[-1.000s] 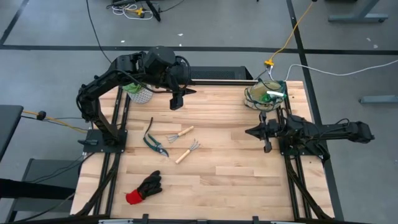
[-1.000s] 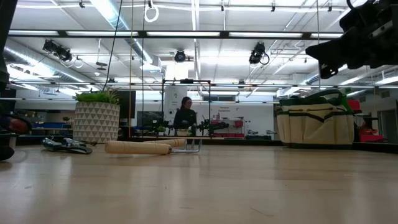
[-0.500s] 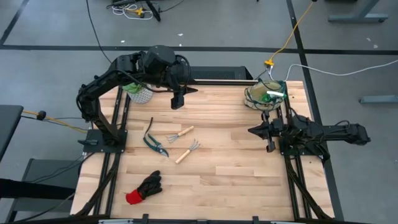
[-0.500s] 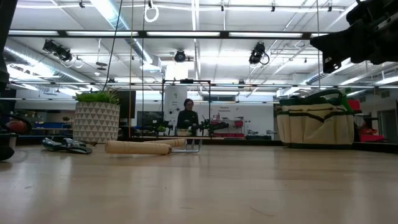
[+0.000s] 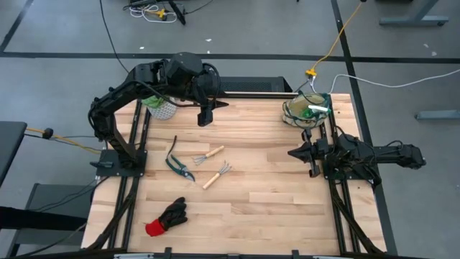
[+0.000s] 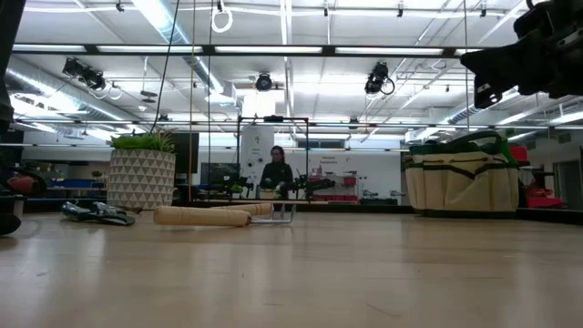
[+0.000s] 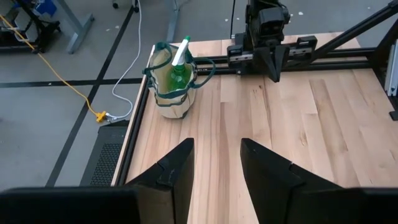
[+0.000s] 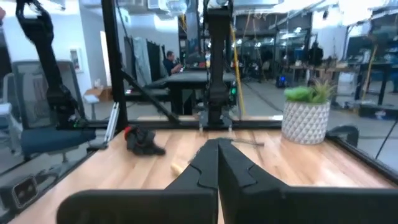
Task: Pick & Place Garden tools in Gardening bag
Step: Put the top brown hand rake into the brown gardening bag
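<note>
Overhead and wrist views of a two-arm rig at a wooden bench (image 5: 259,208). The gardening bag (image 5: 305,110) stands at the far right corner, a green spray bottle (image 7: 178,70) already upright inside it. Four tools lie on the left half of the bench: pruning shears (image 5: 177,162), fork (image 5: 209,154), rake (image 5: 216,175) and, nearer the front edge, the black glove (image 5: 167,216) with red cuff.

The left claw (image 5: 204,115) hangs above the far edge of the bench beside the potted plant (image 5: 159,107), its fingers (image 7: 171,171) apart and empty. The right claw (image 5: 310,154) waits raised at the right side, just in front of the bag, fingers pressed together on nothing.

Handling, by judgement: fork and rake are light and rigid — best taken across the round wooden handle, near its middle, so the metal head does not tip the tool. The shears look heavier and smoother; grip both handles together. The glove is limp and will sag, so a pinch at the bunched palm suits it.
</note>
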